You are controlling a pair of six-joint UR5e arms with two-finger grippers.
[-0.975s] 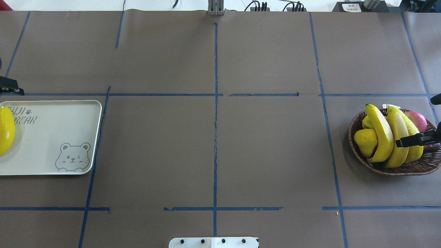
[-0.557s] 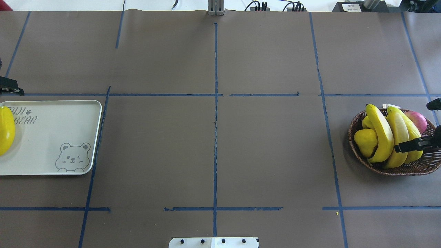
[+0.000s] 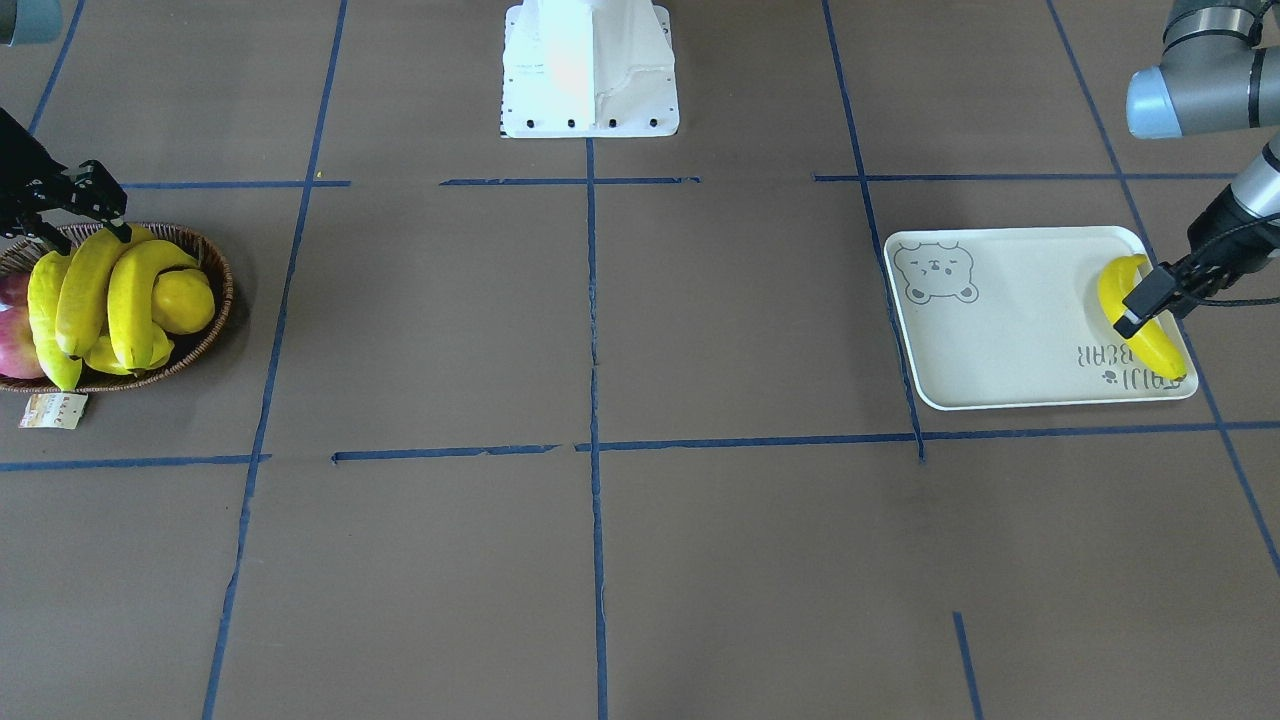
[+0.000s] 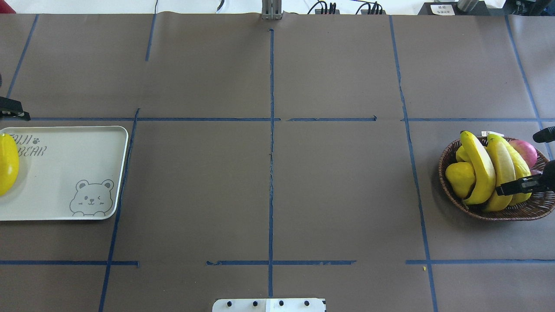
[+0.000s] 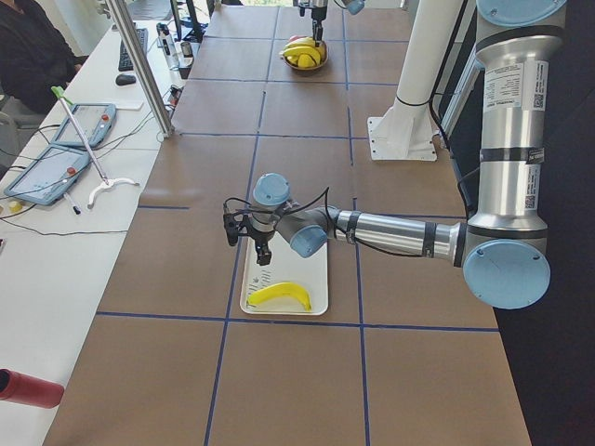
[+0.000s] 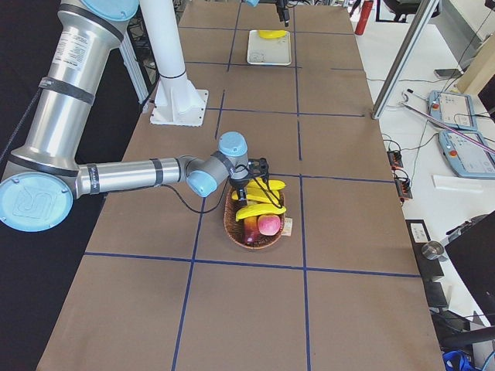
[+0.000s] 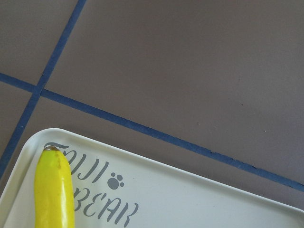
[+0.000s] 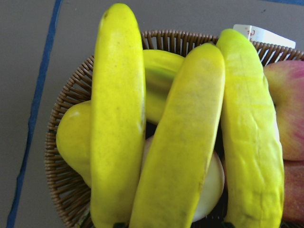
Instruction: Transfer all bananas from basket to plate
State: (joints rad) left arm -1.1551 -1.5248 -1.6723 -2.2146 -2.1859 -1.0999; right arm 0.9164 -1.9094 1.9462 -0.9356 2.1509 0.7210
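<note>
Three bananas [image 4: 479,169] lie side by side on top of the dark wicker basket [image 4: 446,173] at the table's right end, and they fill the right wrist view [image 8: 180,142]. My right gripper [image 4: 507,188] is open and hangs low over their near ends. Its tips straddle the middle banana [image 3: 85,285]. A fourth banana [image 3: 1150,345] lies on the cream plate [image 3: 1000,330] at the left end, next to the lettering [image 7: 95,190]. My left gripper [image 3: 1150,300] is open and empty just above it.
The basket also holds a yellow pear-like fruit [image 4: 459,177] and a red apple [image 4: 524,149]. Its paper tag [image 3: 52,410] lies on the table on the far side. The robot's white base [image 3: 588,70] stands mid-table at the robot's edge.
My right gripper has slid along the bananas toward the robot's side and sits a little lower. The left gripper, the plate and the bananas have not moved.
</note>
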